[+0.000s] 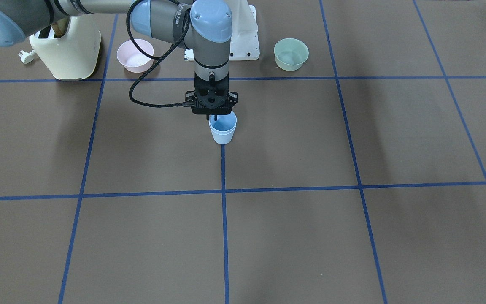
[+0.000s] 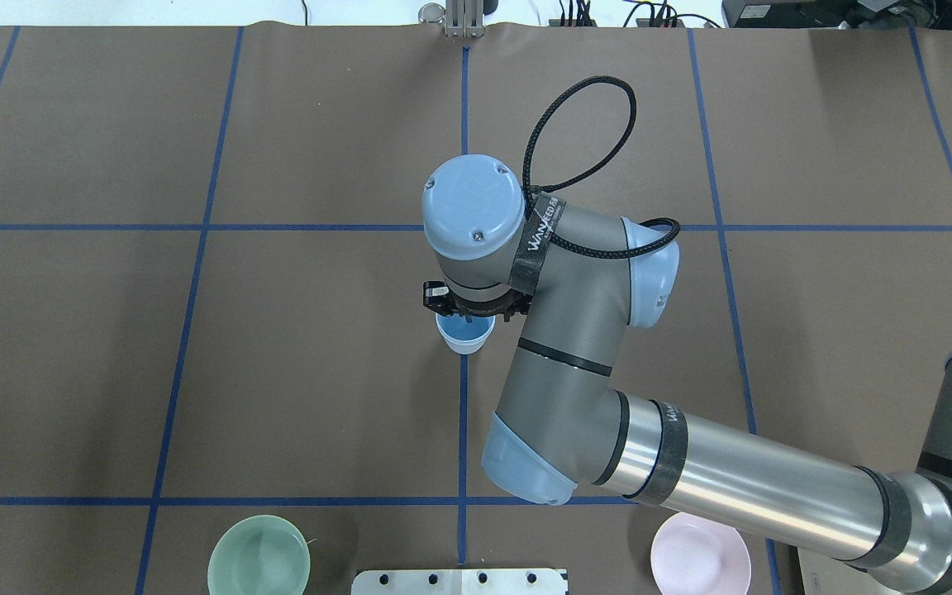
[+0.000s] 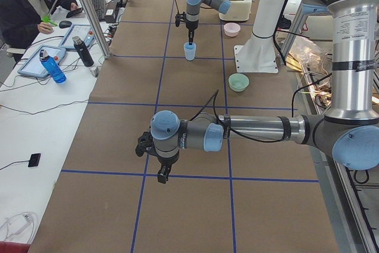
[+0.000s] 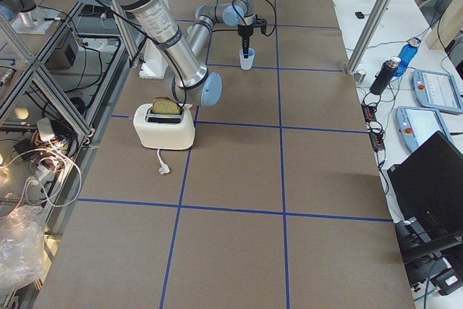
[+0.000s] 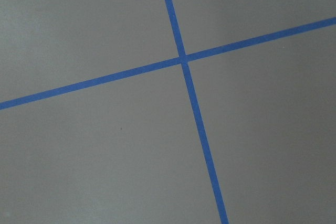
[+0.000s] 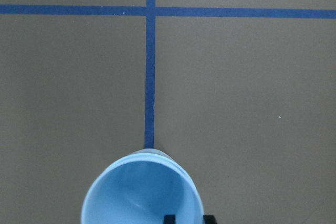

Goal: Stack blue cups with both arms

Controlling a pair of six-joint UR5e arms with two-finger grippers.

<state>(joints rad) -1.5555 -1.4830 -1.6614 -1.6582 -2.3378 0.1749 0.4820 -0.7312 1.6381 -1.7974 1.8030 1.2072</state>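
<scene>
Blue cup (image 1: 222, 128) stands on the table (image 1: 310, 232); my right hand (image 1: 215, 118) sits loose, unclenched, over its rim; left hand (image 3: 161, 175), empty, open or closed can't tell.

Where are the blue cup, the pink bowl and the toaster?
blue cup (image 1: 222, 135): front-facing view, outer wall.
pink bowl (image 1: 133, 60): front-facing view, inside bottom.
toaster (image 1: 68, 57): front-facing view, cream side wall.

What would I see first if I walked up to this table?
The big right arm reaches over the middle of the table, its gripper right at the rim of a little blue cup. Next you'd spot the cream toaster with toast in it, next to a pink bowl.
</scene>
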